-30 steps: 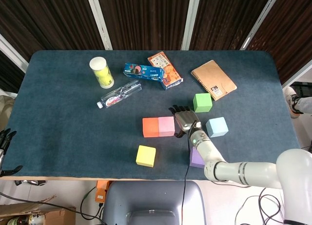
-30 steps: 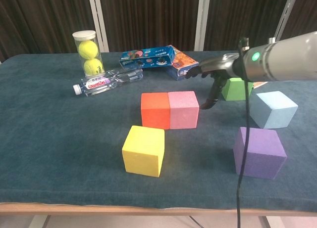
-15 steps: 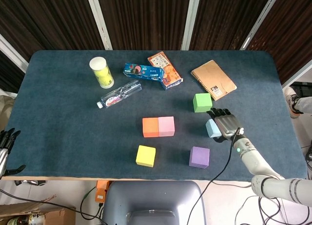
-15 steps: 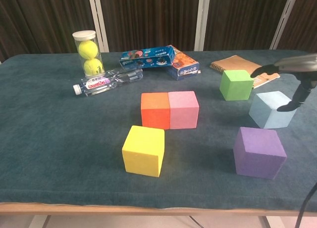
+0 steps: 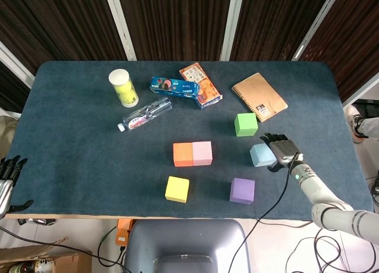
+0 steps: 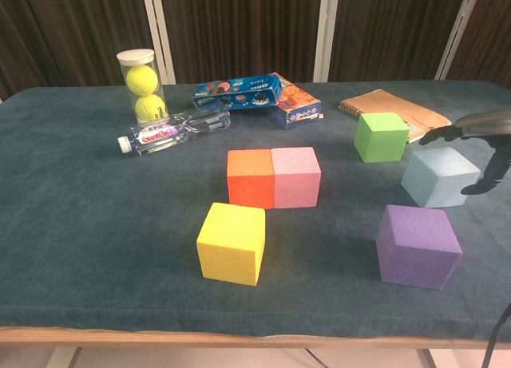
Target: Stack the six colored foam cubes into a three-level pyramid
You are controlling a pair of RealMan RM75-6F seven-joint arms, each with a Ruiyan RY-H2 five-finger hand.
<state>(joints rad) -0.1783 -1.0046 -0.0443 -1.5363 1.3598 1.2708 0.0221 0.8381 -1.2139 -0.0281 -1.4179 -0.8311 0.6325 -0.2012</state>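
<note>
Six foam cubes lie on the dark blue table (image 5: pixel 77 148). The orange cube (image 5: pixel 182 154) and the pink cube (image 5: pixel 202 153) touch side by side at the middle. In front of them sit the yellow cube (image 5: pixel 177 189) and the purple cube (image 5: pixel 242 190); the green cube (image 5: pixel 246 124) is further back. My right hand (image 5: pixel 283 150) hovers at the right side of the light blue cube (image 5: pixel 261 155), fingers spread and holding nothing. In the chest view this right hand (image 6: pixel 477 133) is beside the light blue cube (image 6: pixel 437 176). My left hand (image 5: pixel 7 173) hangs off the table's left front corner, empty.
At the back stand a tube of tennis balls (image 5: pixel 123 87), a lying water bottle (image 5: pixel 145 114), two snack boxes (image 5: pixel 188 89) and a brown notebook (image 5: pixel 259 97). The right arm's cable (image 5: pixel 269 196) trails over the table's front edge beside the purple cube.
My right hand left the pink cube's right side and swung right to the light blue cube, then shifted slightly further right. No cube moved. The left hand stayed put.
</note>
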